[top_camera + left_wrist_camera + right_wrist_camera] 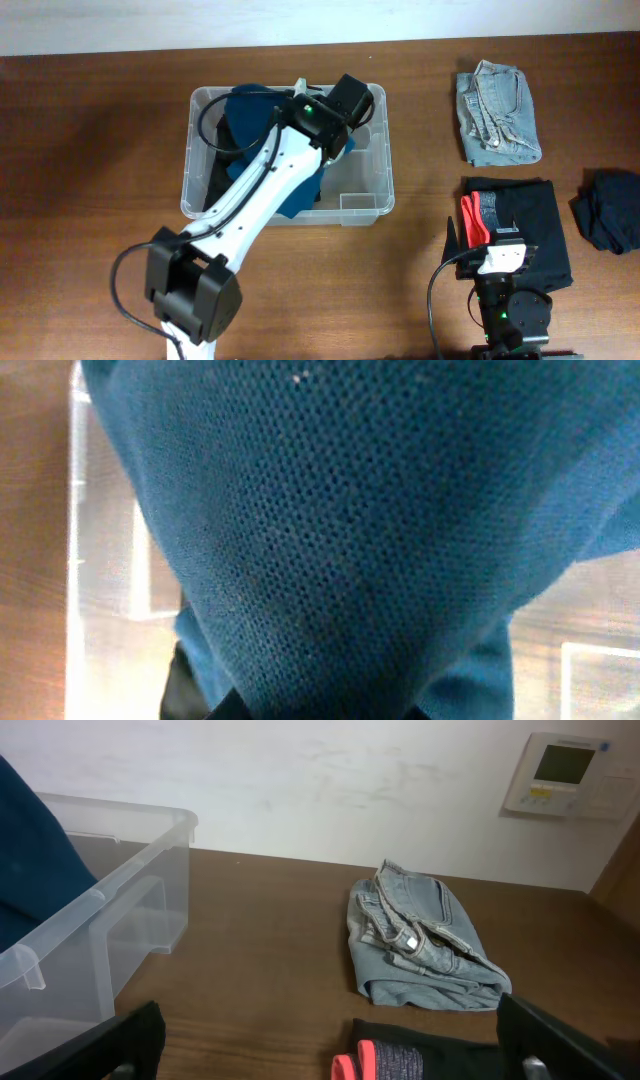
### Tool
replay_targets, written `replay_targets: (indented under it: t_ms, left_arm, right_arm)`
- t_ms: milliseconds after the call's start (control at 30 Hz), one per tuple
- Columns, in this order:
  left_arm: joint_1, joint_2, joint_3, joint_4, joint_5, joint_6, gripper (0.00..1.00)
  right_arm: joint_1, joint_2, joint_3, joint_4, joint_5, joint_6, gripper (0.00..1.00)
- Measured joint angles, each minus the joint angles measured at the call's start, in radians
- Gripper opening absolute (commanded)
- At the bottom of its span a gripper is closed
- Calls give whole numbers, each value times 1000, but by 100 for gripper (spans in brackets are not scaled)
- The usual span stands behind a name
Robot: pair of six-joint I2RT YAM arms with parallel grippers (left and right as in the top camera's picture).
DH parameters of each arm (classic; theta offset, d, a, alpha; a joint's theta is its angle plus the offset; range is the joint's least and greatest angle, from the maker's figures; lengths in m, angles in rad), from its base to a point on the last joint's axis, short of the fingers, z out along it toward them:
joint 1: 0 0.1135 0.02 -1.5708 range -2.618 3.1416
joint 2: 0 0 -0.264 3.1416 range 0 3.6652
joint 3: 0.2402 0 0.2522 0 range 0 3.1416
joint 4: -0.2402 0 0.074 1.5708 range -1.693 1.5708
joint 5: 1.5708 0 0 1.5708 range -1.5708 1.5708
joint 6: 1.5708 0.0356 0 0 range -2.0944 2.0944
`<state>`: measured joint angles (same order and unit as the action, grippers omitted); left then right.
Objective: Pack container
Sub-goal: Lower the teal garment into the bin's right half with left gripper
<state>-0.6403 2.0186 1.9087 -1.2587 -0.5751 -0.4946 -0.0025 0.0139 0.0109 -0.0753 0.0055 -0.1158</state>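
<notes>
The clear plastic container (384,150) stands left of centre; its wall also shows in the right wrist view (120,900). My left gripper (345,102) hangs over its middle, shut on a blue knit garment (300,195). That garment fills the left wrist view (350,510) and narrows to the jaws at the bottom edge. A black garment (215,180) lies in the container's left side. My right gripper (340,1050) is open and empty near the front right, its fingers spread wide above a folded black garment with a red edge (530,230).
Folded light-blue jeans (497,112) lie at the back right and show in the right wrist view (420,945). A crumpled dark navy garment (610,222) lies at the right edge. Bare brown tabletop (90,150) lies left of the container and between it and the clothes.
</notes>
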Motion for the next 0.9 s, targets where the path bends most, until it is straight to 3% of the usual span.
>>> replay_targets:
  t_ms: [267,533,600,733,767,800,833,900]
  left_arm:
    - [-25,22,0,86,6,9,1]
    - [-80,22,0,200,20,76,10]
    - [-82,22,0,214,23,87,40]
    - [-82,22,0,233,27,92,42]
    - [-82,22,0,232,30,93,50]
    - [-82,22,0,232,32,100,72]
    - [-82,22,0,232,34,103,87]
    - [-82,22,0,233,36,102,93]
  right_arm:
    - [0,0,0,0,0,0,98]
    - [0,0,0,0,0,0,98]
    - [0,0,0,0,0,-1,98]
    - [0,0,0,0,0,-1,98]
    - [0,0,0,0,0,-1,98]
    - [0,0,0,0,0,0,98]
    - [0,0,0,0,0,0,98]
    - [0,0,0,0,0,-1,98]
